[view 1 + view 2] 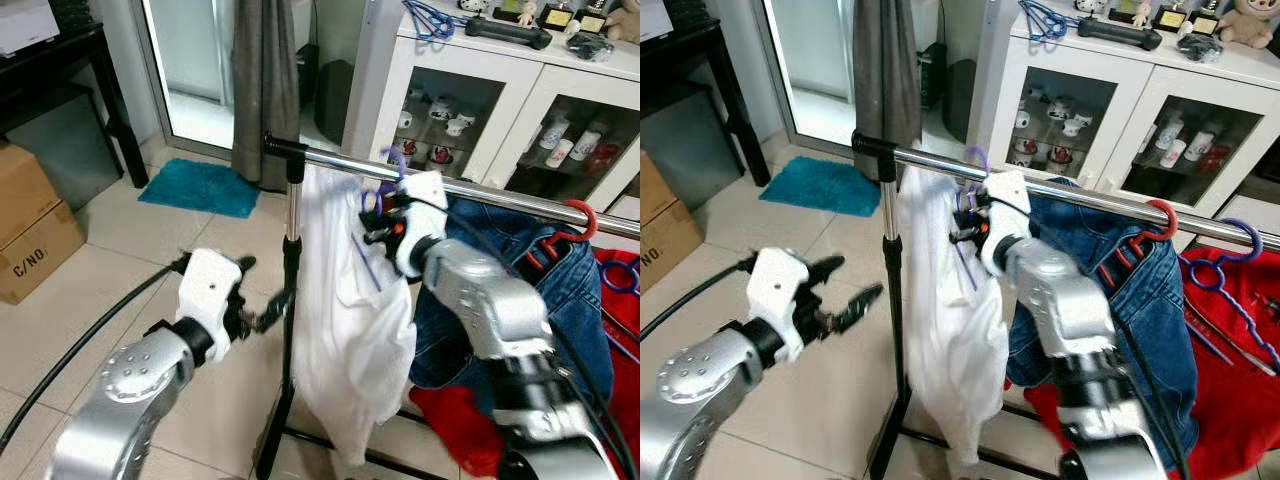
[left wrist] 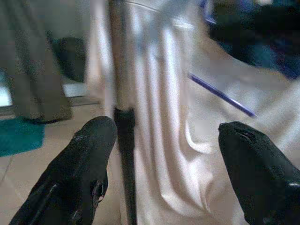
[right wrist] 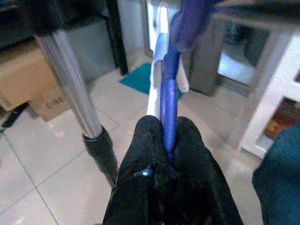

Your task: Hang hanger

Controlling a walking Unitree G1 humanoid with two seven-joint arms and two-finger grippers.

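left eye view: the right end effector [image 1: 378, 222] reaches up at frame centre, clamped on a thin purple hanger [image 1: 372, 205] whose hook sits at the shiny metal rail [image 1: 500, 193], with a limp white shirt [image 1: 350, 330] draped below.

right eye view: the left end effector [image 1: 845, 292] hovers centre left beside the rack's upright pole [image 1: 890, 330], its two fingers spread wide and empty.

right wrist view: two black fingers [image 3: 187, 154] pinch the purple hanger.

Polished chrome metal is seen on the rail [image 1: 520, 193]; smooth purple plastic on the hanger [image 3: 169, 101]; thin white cloth on the garment [image 1: 345, 330]; blue denim on the jeans [image 1: 500, 255]; glossy tile on the floor [image 1: 120, 270].
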